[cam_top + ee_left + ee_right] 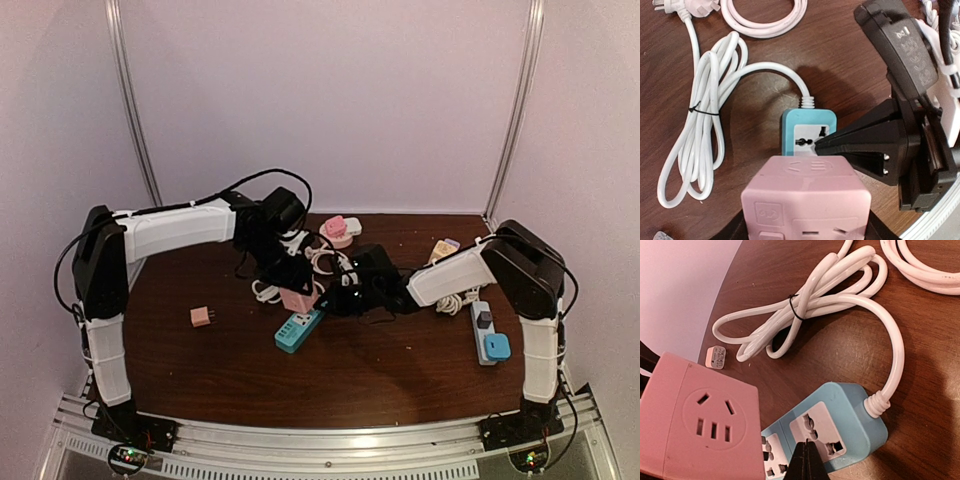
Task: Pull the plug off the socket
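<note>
A pink cube plug [298,298] sits over the far end of a light-blue power strip [298,331] at the table's middle. My left gripper [294,284] is shut on the pink cube [807,195], its black fingers at the cube's two sides. In the right wrist view the cube [700,420] covers the strip's [850,410] second socket; I cannot tell whether its pins are still in. My right gripper [806,457] is shut and empty, its tips pressed on the strip's first socket by the cable end. It also shows in the left wrist view [840,142].
The strip's white cable lies coiled beside it [700,150]. A small pink adapter [201,316] lies to the left. A white strip with blue and black plugs [487,330] lies at the right. Pink plugs [338,230] and more white cables lie behind.
</note>
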